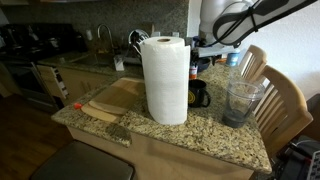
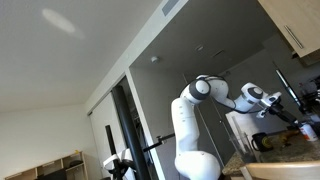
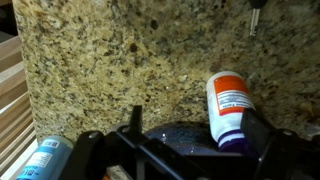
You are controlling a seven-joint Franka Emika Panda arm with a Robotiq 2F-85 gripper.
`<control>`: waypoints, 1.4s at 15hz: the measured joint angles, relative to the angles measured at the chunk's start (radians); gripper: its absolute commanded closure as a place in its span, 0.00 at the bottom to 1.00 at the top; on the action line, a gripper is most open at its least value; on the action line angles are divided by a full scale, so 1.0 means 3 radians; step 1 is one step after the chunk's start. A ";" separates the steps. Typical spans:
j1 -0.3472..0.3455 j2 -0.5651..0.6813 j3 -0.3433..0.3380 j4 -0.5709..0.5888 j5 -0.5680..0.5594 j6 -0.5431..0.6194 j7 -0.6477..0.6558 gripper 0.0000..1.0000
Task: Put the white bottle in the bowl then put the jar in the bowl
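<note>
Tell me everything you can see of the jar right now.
The jar is wide, colourless and see-through, tapering slightly toward its base under a thick rim. It stands upright on the speckled granite counter near its edge, apart from the black mug and close to a wooden chair back. Nothing grips it; its contents cannot be told.

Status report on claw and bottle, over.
Claw open. White bottle close by it in wrist view, not gripped. Jar upright on counter near black mug.
</note>
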 measured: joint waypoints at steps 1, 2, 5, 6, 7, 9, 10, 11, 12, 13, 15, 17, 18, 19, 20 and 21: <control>0.0001 0.0000 0.0013 -0.0005 0.0000 0.0054 -0.0004 0.00; 0.0001 0.0000 0.0021 -0.0014 0.0000 0.0141 -0.0015 0.00; -0.0023 0.0000 0.0010 -0.0023 0.0001 0.0392 -0.0032 0.00; -0.0027 0.0000 0.0000 -0.0023 0.0001 0.0413 -0.0032 0.00; -0.0028 0.0000 -0.0004 -0.0023 0.0001 0.0423 -0.0032 0.00; -0.0023 0.0000 -0.0004 -0.0022 0.0001 0.0428 -0.0030 0.00; -0.0021 0.0000 -0.0004 -0.0020 0.0001 0.0424 -0.0030 0.00; -0.0019 -0.0001 -0.0002 -0.0019 0.0005 0.0411 -0.0030 0.00; -0.0016 -0.0002 0.0001 -0.0019 0.0008 0.0393 -0.0019 0.00; -0.0014 -0.0006 0.0005 -0.0019 0.0025 0.0357 -0.0007 0.00; -0.0014 -0.0014 0.0013 -0.0019 0.0042 0.0309 -0.0003 0.00; -0.0014 -0.0016 0.0013 -0.0019 0.0043 0.0306 -0.0001 0.00; -0.0014 -0.0016 0.0013 -0.0019 0.0043 0.0305 -0.0001 0.00; -0.0014 -0.0016 0.0013 -0.0019 0.0043 0.0305 0.0000 0.00; -0.0014 -0.0016 0.0013 -0.0019 0.0042 0.0307 0.0000 0.00; -0.0015 -0.0004 0.0013 -0.0005 0.0042 0.0302 0.0000 0.00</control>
